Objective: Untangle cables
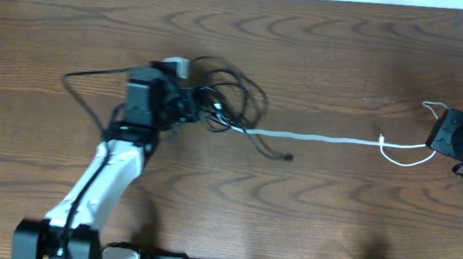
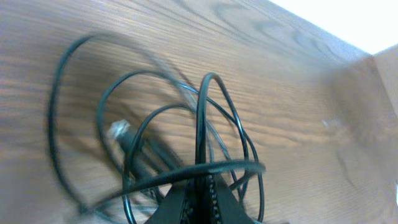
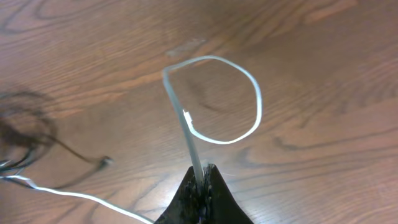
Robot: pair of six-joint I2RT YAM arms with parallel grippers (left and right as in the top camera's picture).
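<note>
**Item 1.** Left gripper (image 2: 200,186): fingertips pressed together, clamped on the black cable (image 2: 200,112). One loop rises upright from the grip and another strand crosses just above the fingertips.

**Item 2.** Black cable: loose overlapping loops, partly lifted off the table (image 1: 320,54), left of centre in the overhead view. One free end trails out to the right of the coil and rests flat on the wood. A pale connector tip (image 2: 118,129) shows among the loops; it is too blurred to tell whose it is.

**Item 3.** Right gripper (image 3: 202,177): fingers closed, pinching the white cable (image 3: 256,99).

**Item 4.** White cable: runs in a nearly straight line from the black tangle across the table to the right gripper. Beyond the grip it curls into a single open loop hanging in the air, and its small plug (image 3: 186,116) lies back against its own strand.

**Item 5.** Both arms: well apart, with the white cable stretched between them.
</note>
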